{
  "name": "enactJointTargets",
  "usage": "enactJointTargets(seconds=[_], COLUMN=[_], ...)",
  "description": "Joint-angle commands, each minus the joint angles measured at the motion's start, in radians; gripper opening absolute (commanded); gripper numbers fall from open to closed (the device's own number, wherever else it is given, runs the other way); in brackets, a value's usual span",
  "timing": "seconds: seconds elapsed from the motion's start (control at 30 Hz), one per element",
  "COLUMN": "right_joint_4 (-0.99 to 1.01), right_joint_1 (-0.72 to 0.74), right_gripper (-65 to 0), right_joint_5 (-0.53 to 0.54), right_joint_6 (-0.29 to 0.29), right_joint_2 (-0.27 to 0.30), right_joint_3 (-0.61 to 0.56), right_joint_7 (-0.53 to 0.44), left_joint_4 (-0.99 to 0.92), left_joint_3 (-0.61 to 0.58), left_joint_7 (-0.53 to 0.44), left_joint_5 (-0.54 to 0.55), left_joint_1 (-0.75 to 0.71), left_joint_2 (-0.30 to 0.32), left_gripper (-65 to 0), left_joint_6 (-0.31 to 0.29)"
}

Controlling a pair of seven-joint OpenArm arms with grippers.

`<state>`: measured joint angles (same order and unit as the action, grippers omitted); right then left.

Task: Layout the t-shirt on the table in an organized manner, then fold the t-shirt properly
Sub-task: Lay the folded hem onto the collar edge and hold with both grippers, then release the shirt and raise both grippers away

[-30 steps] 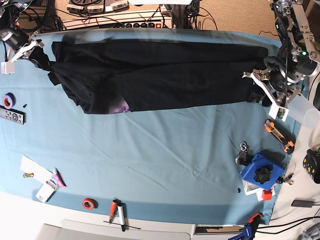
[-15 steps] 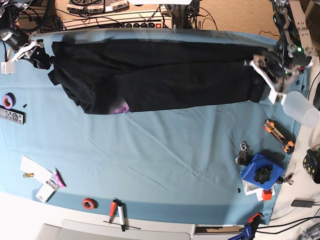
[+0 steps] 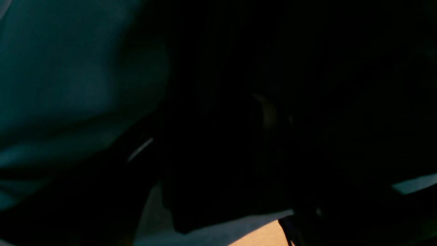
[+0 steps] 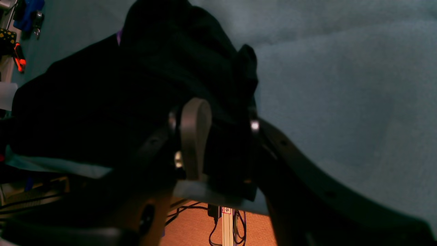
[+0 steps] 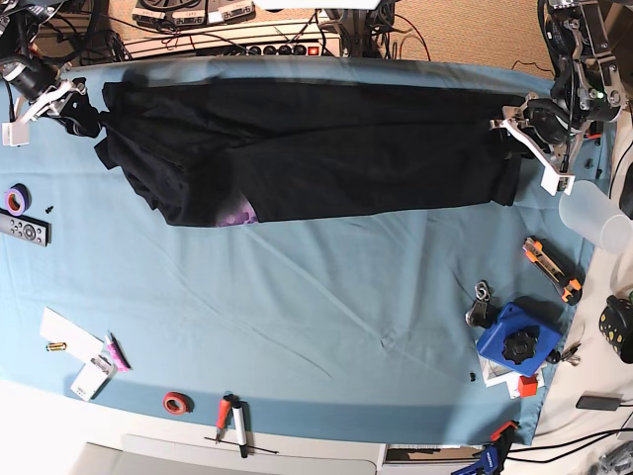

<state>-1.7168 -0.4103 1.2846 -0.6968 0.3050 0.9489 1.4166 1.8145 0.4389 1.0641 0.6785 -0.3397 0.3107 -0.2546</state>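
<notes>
The black t-shirt (image 5: 316, 148) lies stretched sideways along the far part of the light blue table (image 5: 297, 307), with a purple patch (image 5: 237, 213) peeking out at its near edge. At the shirt's left end my right gripper (image 5: 71, 99) stands over a bunched corner. In the right wrist view its fingers (image 4: 194, 136) stand apart, and black cloth (image 4: 225, 150) lies between them at the table's edge. My left gripper (image 5: 524, 155) straddles the shirt's right end with its white fingers spread. The left wrist view is almost wholly dark cloth (image 3: 273, 102).
On the left lie a purple tape roll (image 5: 15, 200) and a remote (image 5: 22, 230). A red tape ring (image 5: 178, 403) and pens (image 5: 232, 421) sit near the front edge. At the right are an orange cutter (image 5: 551, 267), a blue box (image 5: 514, 341) and a translucent cup (image 5: 593, 218).
My left gripper has moved toward the table's far edge at the shirt's right end, and that end lies about where it was. The right arm has barely moved.
</notes>
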Motion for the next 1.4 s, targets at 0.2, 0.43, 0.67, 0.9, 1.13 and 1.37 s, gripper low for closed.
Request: enactJointTargets(seconds=[0.2,0.43,0.67,0.9,1.13,1.37], right_joint_4=[-0.017,-0.017,-0.017,-0.017,-0.017,-0.017], right_joint_1=[-0.002,-0.002,-0.002,-0.002,0.037,0.090], right_gripper=[-47.4,-47.4,-47.4,-47.4,-47.4,-47.4], right_joint_5=[0.029,0.029,0.028,0.028,0.028,0.027], right_joint_6=[-0.001,-0.001,-0.001,-0.001,-0.001,-0.001], right_joint_2=[0.023,0.023,0.023,0.023,0.022,0.022], right_joint_3=[0.008,0.008,0.008,0.008,0.008,0.008], right_joint_7=[-0.020,-0.020,-0.020,-0.020,-0.020,-0.020], left_joint_4=[-0.003,-0.003,-0.003,-0.003,0.007,0.301], left_joint_3=[-0.010,-0.009,-0.009,0.018,0.149,0.159], left_joint_7=[0.107,0.106,0.098,0.088,0.101,0.084], left_joint_5=[0.137,0.168,-0.001,-0.069,0.057,0.227], left_joint_1=[-0.006,0.022,0.084,0.138,0.151,-0.005], left_joint_2=[-0.003,-0.003,0.005,0.094,0.138,0.129], left_gripper=[-44.9,-60.2,-65.0,-65.0,-65.0,-65.0], left_joint_6=[-0.039,-0.086,-0.032,-0.034,-0.034,-0.170])
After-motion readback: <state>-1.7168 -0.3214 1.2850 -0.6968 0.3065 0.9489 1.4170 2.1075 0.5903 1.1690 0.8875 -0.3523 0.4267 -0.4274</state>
